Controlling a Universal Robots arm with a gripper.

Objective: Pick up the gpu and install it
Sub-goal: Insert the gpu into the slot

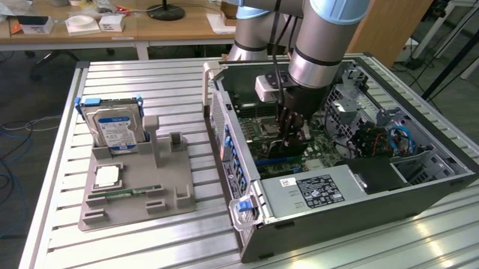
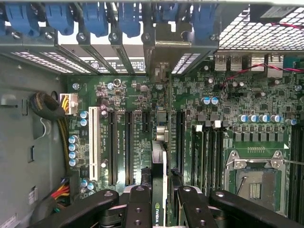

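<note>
**GPU held on edge over the motherboard, inside the open case**

- Item: gpu (image 2: 159, 190). Thin flat card seen edge-on in the wrist view: a white edge on one side, a black face on the other, with a small green-and-white logo mark near the gripped end. Its far end stops well short of the rear slot openings of the case.
- Position: upright on its edge, lined up among the long black expansion slots (image 2: 127, 147) of the motherboard (image 2: 223, 85). Whether it is fully seated cannot be told.
- Gripper (image 2: 159, 209): black fingers (image 2: 137, 209) partly closed, one on each face of the card, clamping it between them. In the exterior view the gripper (image 1: 288, 140) reaches down into the computer case (image 1: 351, 207).
- Surroundings: blue slot latches (image 2: 95, 16) along the rear wall; empty CPU socket (image 2: 254, 178) off to one side.
- Outside the case, toward the exterior view's left: grey parts tray (image 1: 138, 196) holding an upright hard drive (image 1: 114, 130) and a narrow green memory stick (image 1: 123, 193).
</note>
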